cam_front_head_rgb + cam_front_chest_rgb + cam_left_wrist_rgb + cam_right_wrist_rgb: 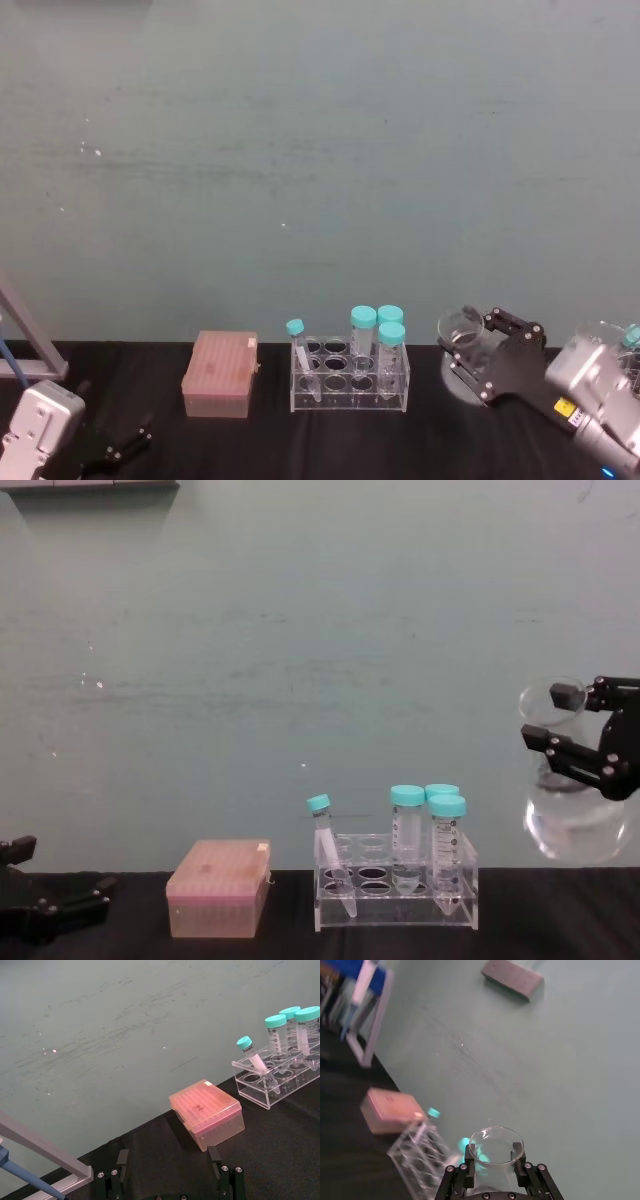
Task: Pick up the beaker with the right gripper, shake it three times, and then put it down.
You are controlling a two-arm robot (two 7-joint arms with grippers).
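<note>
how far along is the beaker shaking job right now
Pickup looks done: the right gripper is shut on the neck of the beaker, which hangs above the black table. Shaking is in hand at best; no count can be read from a still. Putting it down is left. The left gripper sits parked, open.

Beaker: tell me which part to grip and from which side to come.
Grip the beaker at its narrow neck, under the flared rim, coming in level from the side. The lip above and the widening body below should stop slipping. The right gripper holds it there, tilted. The left gripper lies parked, open.
</note>
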